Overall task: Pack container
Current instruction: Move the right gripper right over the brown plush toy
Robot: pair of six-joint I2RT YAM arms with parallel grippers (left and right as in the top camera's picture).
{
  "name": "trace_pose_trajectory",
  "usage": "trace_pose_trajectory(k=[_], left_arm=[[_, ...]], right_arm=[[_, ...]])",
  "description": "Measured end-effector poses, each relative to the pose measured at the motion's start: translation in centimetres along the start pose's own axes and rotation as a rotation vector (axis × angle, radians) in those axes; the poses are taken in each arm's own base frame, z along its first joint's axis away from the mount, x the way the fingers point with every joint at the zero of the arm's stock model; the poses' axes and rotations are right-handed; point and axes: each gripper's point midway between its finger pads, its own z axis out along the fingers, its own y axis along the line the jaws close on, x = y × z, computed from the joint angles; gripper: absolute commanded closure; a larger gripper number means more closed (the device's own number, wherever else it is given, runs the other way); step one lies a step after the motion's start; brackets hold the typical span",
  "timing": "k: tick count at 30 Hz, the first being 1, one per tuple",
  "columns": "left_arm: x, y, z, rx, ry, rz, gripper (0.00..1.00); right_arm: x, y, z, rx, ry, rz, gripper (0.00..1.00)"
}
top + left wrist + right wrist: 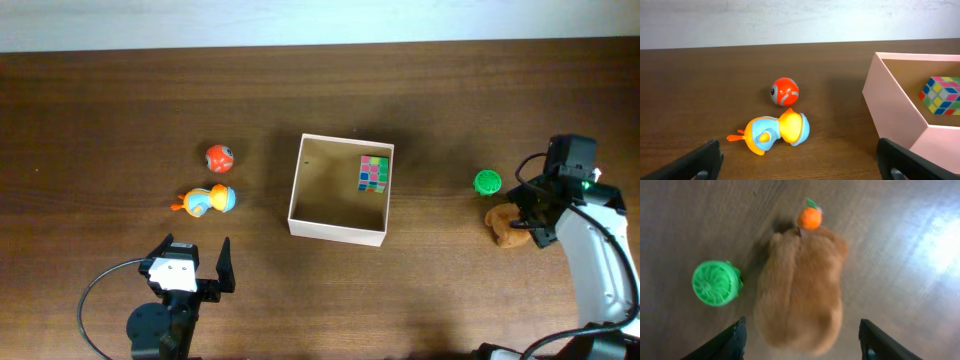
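The container [335,229] is a square white-walled box mid-table, also seen in the left wrist view [895,105]. A multicoloured cube [374,173] [941,95] lies in its far right corner. Left of it are a red ball [219,157] [784,91] and an orange-and-blue duck toy [205,201] [775,133]. My left gripper [192,260] [800,165] stands open and empty, short of the duck. On the right, my right gripper [528,212] [802,332] is open over a brown plush toy [508,230] [800,290], one finger on each side with gaps.
A green round toy [487,182] [715,282] lies just beside the plush. A small orange ball with a green leaf [809,218] sits at the plush's far end. The table's back edge meets a pale wall.
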Motion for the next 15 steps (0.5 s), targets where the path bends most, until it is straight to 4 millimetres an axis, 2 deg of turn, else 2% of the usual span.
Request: trace_pose_trajectory(k=[6, 10, 13, 15], left_arm=[[0.0, 0.0, 0.0, 0.0, 0.0, 0.0, 0.01], [0.0, 0.0, 0.0, 0.0, 0.0, 0.0, 0.01], [0.0, 0.0, 0.0, 0.0, 0.0, 0.0, 0.01], [0.0, 0.0, 0.0, 0.0, 0.0, 0.0, 0.01]], right_arm=[[-0.3, 0.4, 1.8, -0.034, -0.013, 0.024, 0.34], [-0.2, 0.6, 3.2, -0.024, 0.003, 0.022, 0.42], [0.2, 0.5, 4.4, -0.003, 0.025, 0.013, 0.54], [0.4, 0.5, 5.0, 0.007, 0.035, 0.014, 0.59]])
